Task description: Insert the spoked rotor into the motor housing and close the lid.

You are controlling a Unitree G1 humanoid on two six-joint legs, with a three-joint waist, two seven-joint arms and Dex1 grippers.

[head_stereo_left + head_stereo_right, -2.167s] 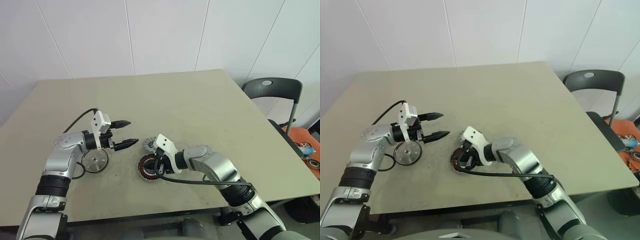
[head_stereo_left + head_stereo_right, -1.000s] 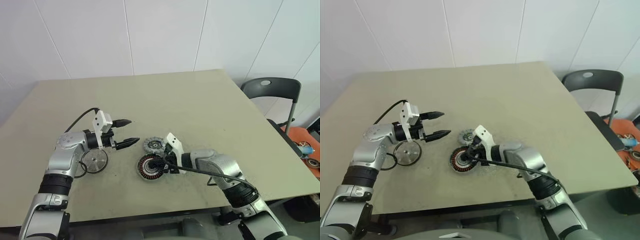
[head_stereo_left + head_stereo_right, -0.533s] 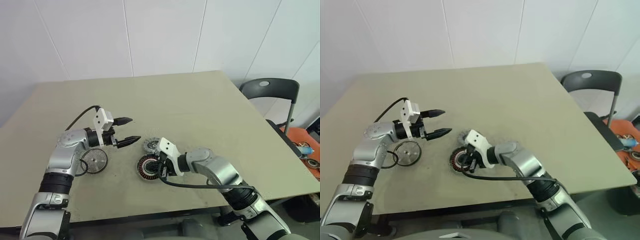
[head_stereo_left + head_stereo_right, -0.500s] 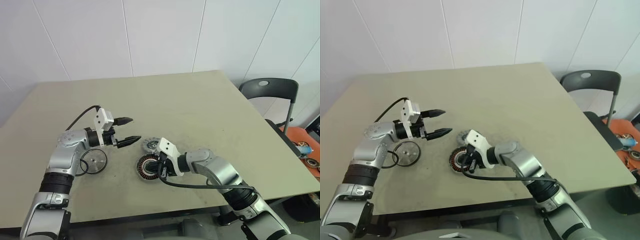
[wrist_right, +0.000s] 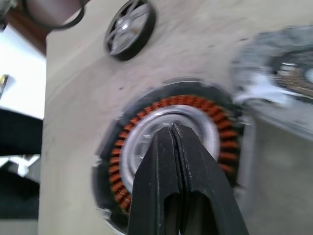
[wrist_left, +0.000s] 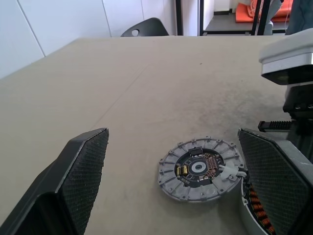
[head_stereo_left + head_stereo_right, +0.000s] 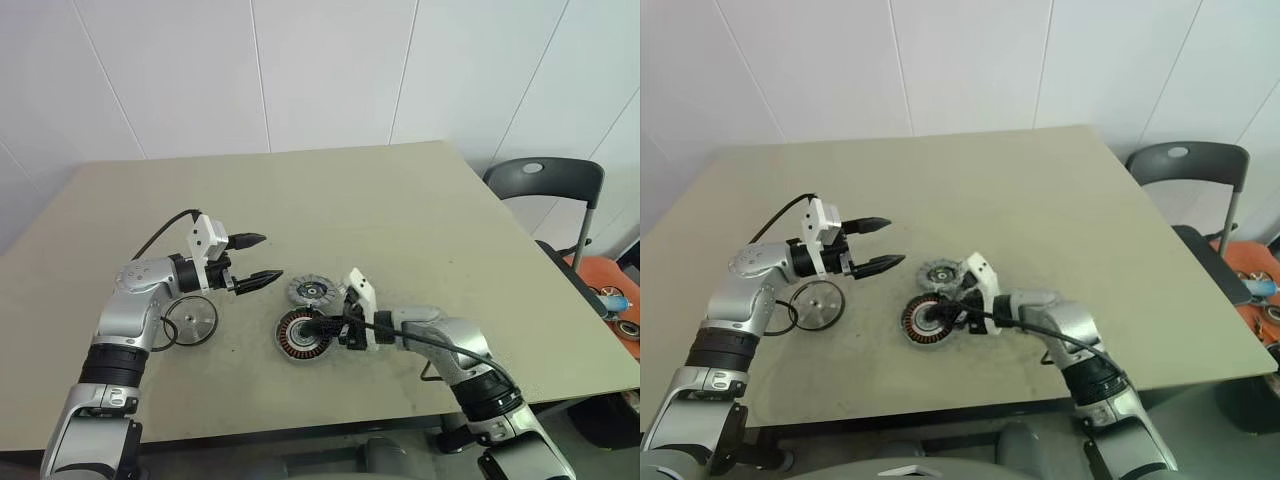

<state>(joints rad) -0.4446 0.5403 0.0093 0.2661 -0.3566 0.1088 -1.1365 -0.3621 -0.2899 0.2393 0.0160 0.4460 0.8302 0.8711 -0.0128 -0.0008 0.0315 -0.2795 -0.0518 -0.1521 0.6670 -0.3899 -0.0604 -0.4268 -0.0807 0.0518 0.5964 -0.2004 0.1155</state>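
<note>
The motor housing (image 7: 297, 337), copper windings in a dark ring, lies flat near the table's front middle. My right gripper (image 7: 320, 330) is shut, reaching in from the right with its tip (image 5: 172, 126) over the housing's silver centre (image 5: 146, 139); I cannot tell whether it touches. Just behind the housing lies the lid (image 7: 312, 291), a grey notch-rimmed disc with its dark centre facing up (image 6: 200, 169). The spoked rotor (image 7: 190, 322), a silver round piece with a centre hub, sits to the left. Above and just right of it, my left gripper (image 7: 268, 258) hangs open and holds nothing.
The beige table (image 7: 400, 210) stretches bare behind the parts. A black cable (image 7: 160, 235) loops from my left wrist down past the rotor. A grey chair (image 7: 545, 185) stands off the table's right edge, with orange items (image 7: 610, 290) on the floor beyond.
My right wrist has rolled and the hand has drawn a little to the right, its shut tip staying over the housing's centre. The left arm and the three parts have not moved.
</note>
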